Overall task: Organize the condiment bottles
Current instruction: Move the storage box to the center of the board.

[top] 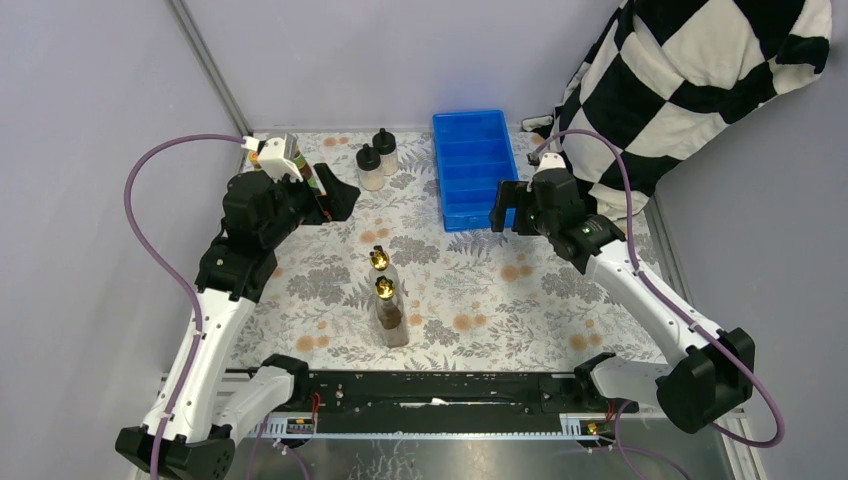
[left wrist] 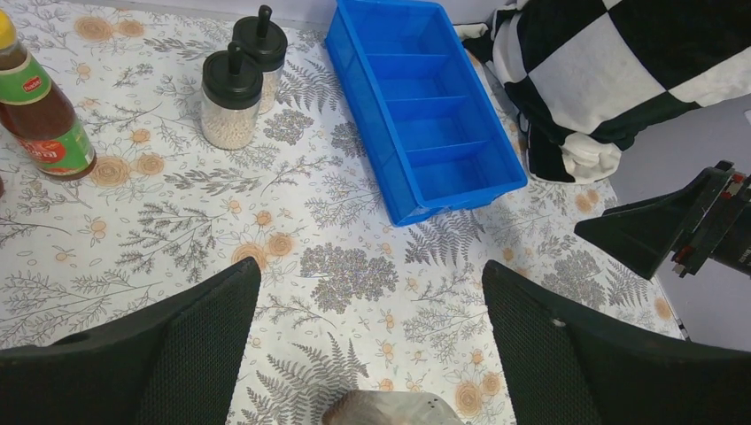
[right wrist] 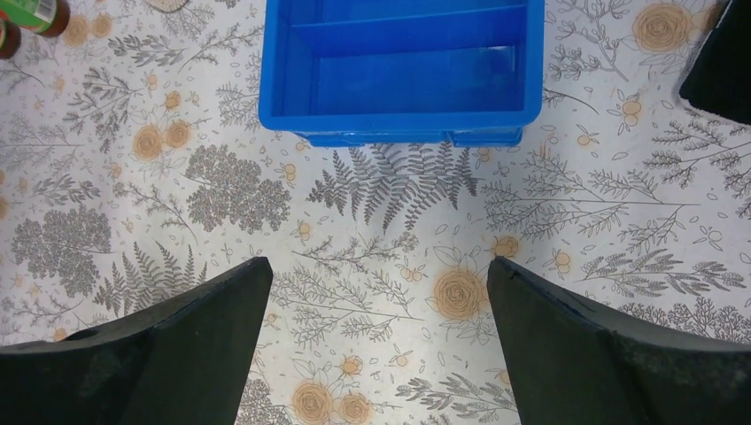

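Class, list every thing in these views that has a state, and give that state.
Blue divided tray: visible compartments empty.
Black-capped jars: upright, capped.
Gold-spouted bottles: upright, mid-table.
Sauce bottle: standing, capped, ungripped.
Left gripper: open, empty.
Right gripper: open, empty.

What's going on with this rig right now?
Two arms are set to organize condiment bottles, but the blue tray holds nothing yet. Both sets of jaws are open and hold nothing. The left arm is beside a sauce bottle. The right arm hangs over the cloth at the tray's near end. Two black-capped bottles and two gold-spouted bottles stand on the cloth.
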Available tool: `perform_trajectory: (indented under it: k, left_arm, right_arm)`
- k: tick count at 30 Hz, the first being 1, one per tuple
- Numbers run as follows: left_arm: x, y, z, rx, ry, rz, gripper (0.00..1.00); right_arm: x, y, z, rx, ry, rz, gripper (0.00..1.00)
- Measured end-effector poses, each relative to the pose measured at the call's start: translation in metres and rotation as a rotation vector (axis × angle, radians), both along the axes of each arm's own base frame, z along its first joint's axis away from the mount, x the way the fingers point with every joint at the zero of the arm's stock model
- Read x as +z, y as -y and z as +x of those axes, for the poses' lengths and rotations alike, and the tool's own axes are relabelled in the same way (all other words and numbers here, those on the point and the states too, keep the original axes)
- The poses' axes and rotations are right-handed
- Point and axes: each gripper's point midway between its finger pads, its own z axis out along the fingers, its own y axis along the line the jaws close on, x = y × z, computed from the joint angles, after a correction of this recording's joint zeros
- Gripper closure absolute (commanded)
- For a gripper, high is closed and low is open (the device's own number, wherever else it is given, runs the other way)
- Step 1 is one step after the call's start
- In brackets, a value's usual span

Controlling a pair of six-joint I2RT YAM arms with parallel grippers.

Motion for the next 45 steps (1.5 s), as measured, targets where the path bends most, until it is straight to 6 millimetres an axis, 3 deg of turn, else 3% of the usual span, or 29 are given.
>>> perform_trajectory:
  k: [26, 37, 40, 42, 45]
  left_arm:
    - [-0.008, 0.006, 0.001, -0.029, -0.016, -0.007, 0.01]
    - [-0.044, 0.016, 0.033, -0.046, -0.117, 0.005, 0.01]
    - [-0.053, 0.017, 0.040, -0.040, -0.142, 0.011, 0.01]
    - [-0.057, 0.017, 0.044, -0.036, -0.152, 0.014, 0.01]
    - [-0.058, 0.017, 0.045, -0.032, -0.153, 0.013, 0.01]
  right_arm:
    - [-0.005, -0.002, -0.005, 0.019, -0.022, -0.001, 0.00]
    - [0.005, -0.005, -0.002, 0.040, -0.016, -0.003, 0.00]
    - [0.004, -0.004, 0.008, 0.021, -0.015, -0.024, 0.00]
    - [0.000, -0.005, 0.025, -0.007, -0.023, -0.054, 0.00]
    - [-0.012, -0.008, 0.059, -0.049, -0.050, -0.096, 0.09]
